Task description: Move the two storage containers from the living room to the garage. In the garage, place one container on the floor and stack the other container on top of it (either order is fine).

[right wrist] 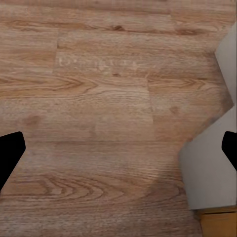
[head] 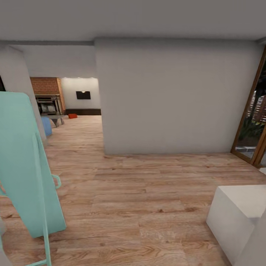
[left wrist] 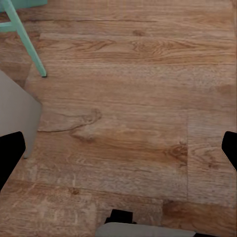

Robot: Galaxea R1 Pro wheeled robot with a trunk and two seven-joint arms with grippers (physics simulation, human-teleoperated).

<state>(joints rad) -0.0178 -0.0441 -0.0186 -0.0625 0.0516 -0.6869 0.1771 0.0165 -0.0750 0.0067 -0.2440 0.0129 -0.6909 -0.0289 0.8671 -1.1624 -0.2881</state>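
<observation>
Right now robot stands in a hallway on light wood-plank floor [head: 147, 192], facing a plain grey wall block [head: 177, 99] straight ahead.

Far off to the left, thru an opening past the wall's edge: the living room [head: 74, 99]. Brick fireplace [head: 47, 94], dark wall TV [head: 83, 95], long dark cabinet [head: 83, 111] under it. One storage container [head: 72, 116], small orange-red shape, sits on the floor near the cabinet's left end; too distant for detail. Can't spot a 2nd one from this spot. Bit of blue sofa [head: 47, 125] just at the opening's left side, low grey table [head: 55, 119] behind it.

Close by, left side: tall mint-green folded frame w/ thin legs [head: 26, 162] leaning upright. Its leg [left wrist: 27, 39] also in left wrist view, foot on the planks.

Right side: wood-framed glass door [head: 251, 111], plants outside. White block [head: 236, 218] in the near right corner; robot part or furniture, can't tell.

Left gripper [left wrist: 118, 148]: black fingertips at opposite edges of the wrist view, wide apart, nothing btwn them but floor. Right gripper [right wrist: 118, 148]: same, tips spread far, holding nothing; a pale grey shape [right wrist: 212, 168] sits beside one tip.
</observation>
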